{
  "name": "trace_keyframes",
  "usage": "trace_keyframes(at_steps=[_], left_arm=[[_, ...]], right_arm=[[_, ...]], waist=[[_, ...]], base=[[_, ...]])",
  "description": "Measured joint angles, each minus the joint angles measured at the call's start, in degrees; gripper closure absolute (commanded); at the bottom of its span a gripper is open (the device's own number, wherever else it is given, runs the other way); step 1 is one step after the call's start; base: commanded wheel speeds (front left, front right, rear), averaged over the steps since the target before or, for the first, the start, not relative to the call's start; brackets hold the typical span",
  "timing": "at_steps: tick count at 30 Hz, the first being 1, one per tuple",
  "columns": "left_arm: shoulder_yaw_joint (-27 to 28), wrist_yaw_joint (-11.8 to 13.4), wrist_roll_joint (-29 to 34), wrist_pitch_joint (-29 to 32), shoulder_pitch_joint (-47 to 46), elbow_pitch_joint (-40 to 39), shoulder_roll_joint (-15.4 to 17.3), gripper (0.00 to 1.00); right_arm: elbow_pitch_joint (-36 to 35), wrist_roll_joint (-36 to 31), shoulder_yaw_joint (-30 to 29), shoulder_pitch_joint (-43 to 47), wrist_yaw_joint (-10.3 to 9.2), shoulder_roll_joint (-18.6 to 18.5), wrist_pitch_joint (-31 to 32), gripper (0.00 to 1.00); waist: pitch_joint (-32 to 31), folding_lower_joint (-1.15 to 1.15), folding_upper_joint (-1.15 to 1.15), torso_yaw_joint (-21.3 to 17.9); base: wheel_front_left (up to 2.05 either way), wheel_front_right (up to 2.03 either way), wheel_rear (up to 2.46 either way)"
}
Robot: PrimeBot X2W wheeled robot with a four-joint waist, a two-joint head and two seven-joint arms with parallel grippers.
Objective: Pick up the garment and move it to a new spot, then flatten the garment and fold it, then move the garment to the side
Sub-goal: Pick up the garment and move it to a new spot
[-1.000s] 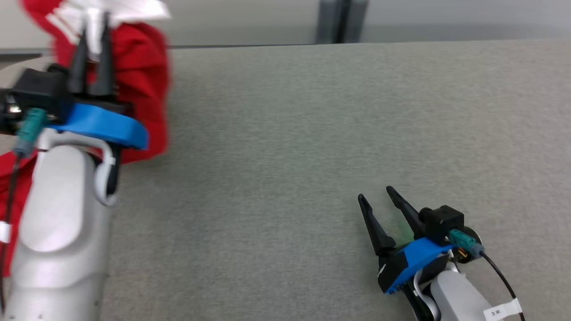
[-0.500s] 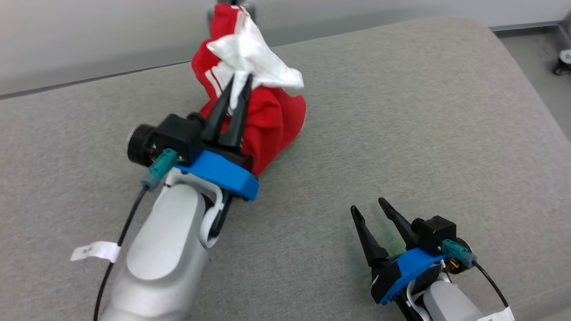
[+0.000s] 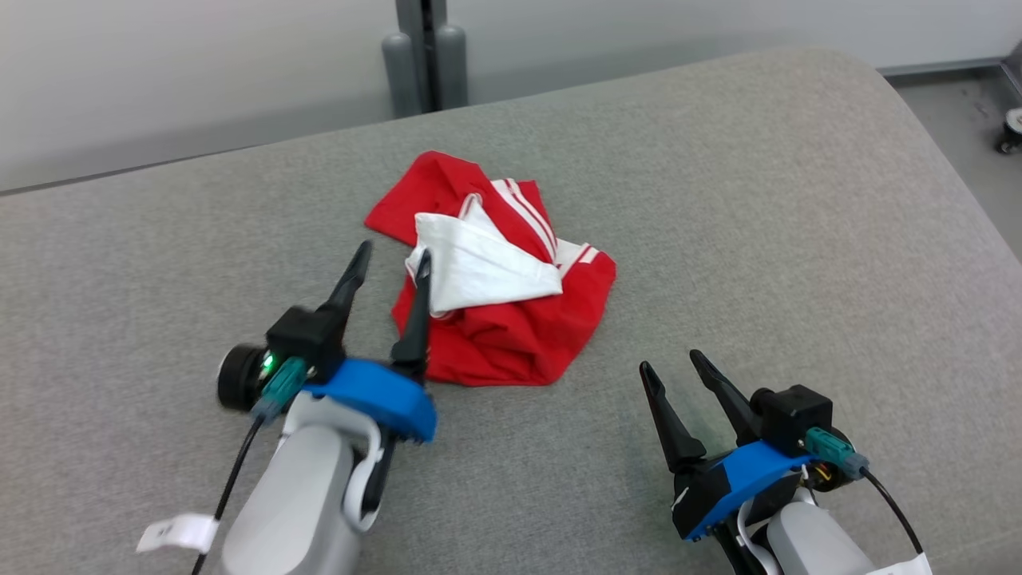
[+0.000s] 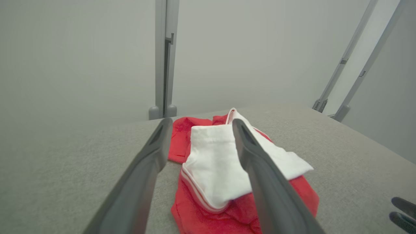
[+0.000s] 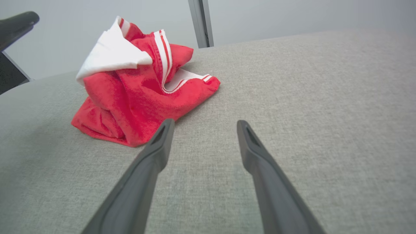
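The crumpled red and white cloth garment (image 3: 495,319) lies on the grey padded table (image 3: 758,200), just in front of the wide-open, empty left gripper (image 3: 394,251). The right gripper (image 3: 671,362) is open and empty too. The garment looks soft and floppy, so 1 red corner seems best to pinch.

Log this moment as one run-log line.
garment: crumpled on grey surface, not flattened | left pincer: open, at garment's left edge | right pincer: open, apart from garment | pending: flatten
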Motion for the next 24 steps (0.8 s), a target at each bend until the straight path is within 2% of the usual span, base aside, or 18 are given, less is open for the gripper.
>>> trace_keyframes(at_steps=[5, 15, 24], left_arm=[[7.15, 0.97, 1.20, -0.01, 7.61, -1.65, 0.85, 0.00], [15.72, 1.27, 5.49, -0.05, 20.82, -5.22, 1.03, 0.00], [18.89, 1.92, 8.28, -0.05, 27.97, -6.39, 0.26, 0.00]], right_arm=[[-1.56, -0.42, -1.32, 1.30, 0.00, 0.05, 0.00, 0.00], [-3.34, -1.71, -6.27, 5.67, 0.00, 0.08, 0.00, 0.00], [-4.14, -2.46, -7.93, 9.19, 0.00, 0.07, 0.01, 0.00]], waist=[[-2.23, 0.00, 0.00, 2.31], [-7.51, -0.01, 0.00, 6.98], [-10.58, -0.01, 0.00, 10.23]], base=[[0.00, 0.00, 0.00], [0.00, 0.00, 0.00], [0.00, 0.00, 0.00]])
